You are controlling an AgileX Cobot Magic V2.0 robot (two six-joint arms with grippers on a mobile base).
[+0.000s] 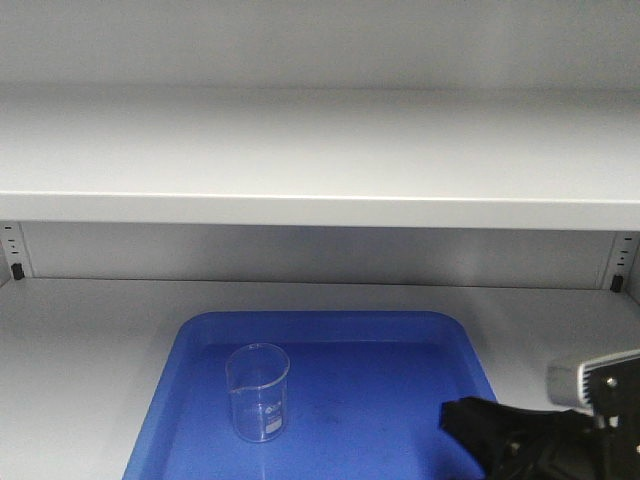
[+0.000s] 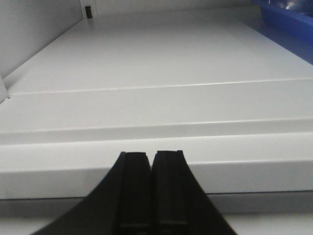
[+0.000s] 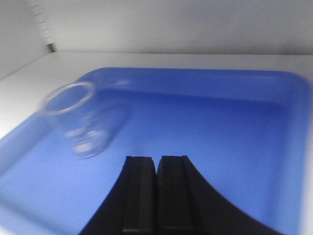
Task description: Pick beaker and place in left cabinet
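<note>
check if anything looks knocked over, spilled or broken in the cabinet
Nothing stands out. The beaker stands upright and looks empty on the blue tray, which lies flat on the shelf. No spill or breakage shows. The right claw is shut, clear of the glass.

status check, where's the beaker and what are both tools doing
Left tool shut, empty, low at the shelf edge. Right tool shut, empty, over the blue tray. Beaker upright in the tray on the cabinet shelf. Nothing in the way.
</note>
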